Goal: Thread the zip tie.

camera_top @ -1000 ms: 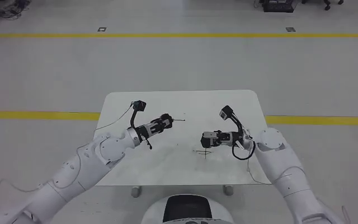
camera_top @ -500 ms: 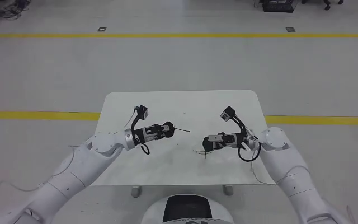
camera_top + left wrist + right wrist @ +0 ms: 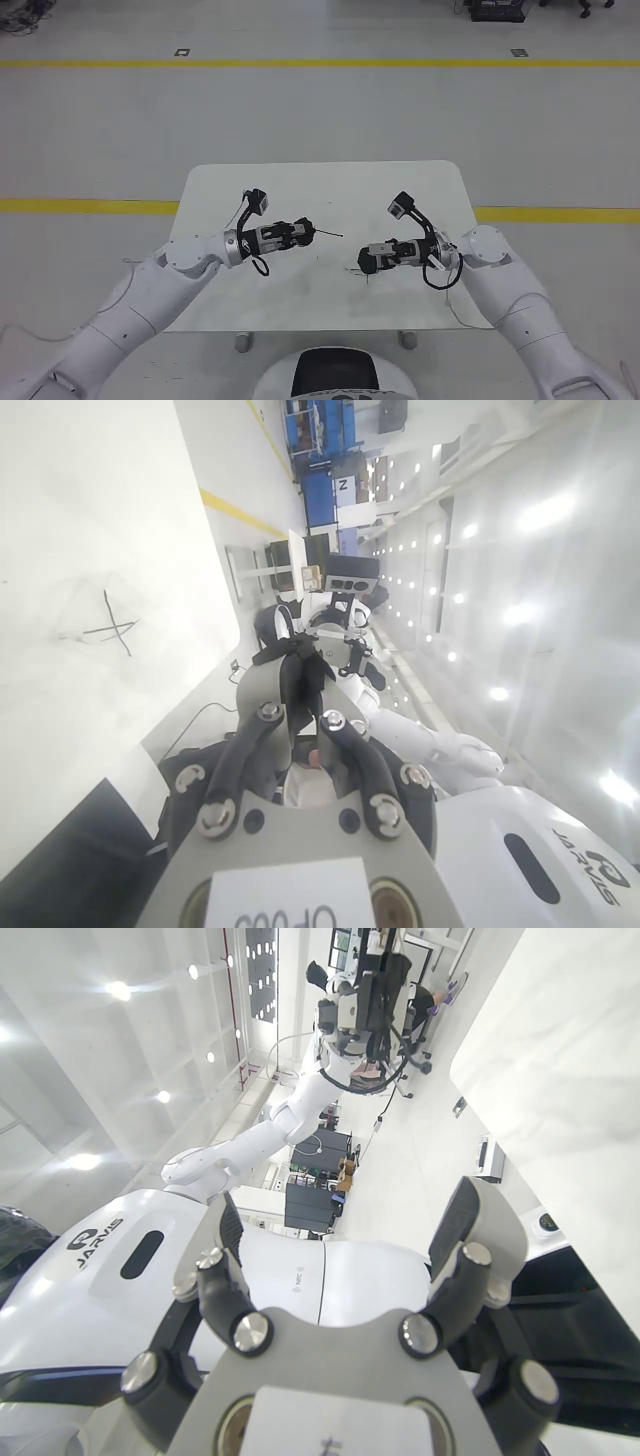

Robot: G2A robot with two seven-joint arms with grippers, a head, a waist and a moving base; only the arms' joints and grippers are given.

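Table (image 3: 320, 185) bears pen cross (image 3: 114, 630); left gripper (image 3: 303, 231) pinches zip tie (image 3: 298, 685), right gripper (image 3: 345, 1200) spread wide.

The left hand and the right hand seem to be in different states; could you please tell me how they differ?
The left hand is shut on the zip tie, whose end pokes toward the right hand; the right hand is open and empty. The right hand is close by the pen cross on the table; the left hand is farther from it. Both are over the table, pointing toward each other.
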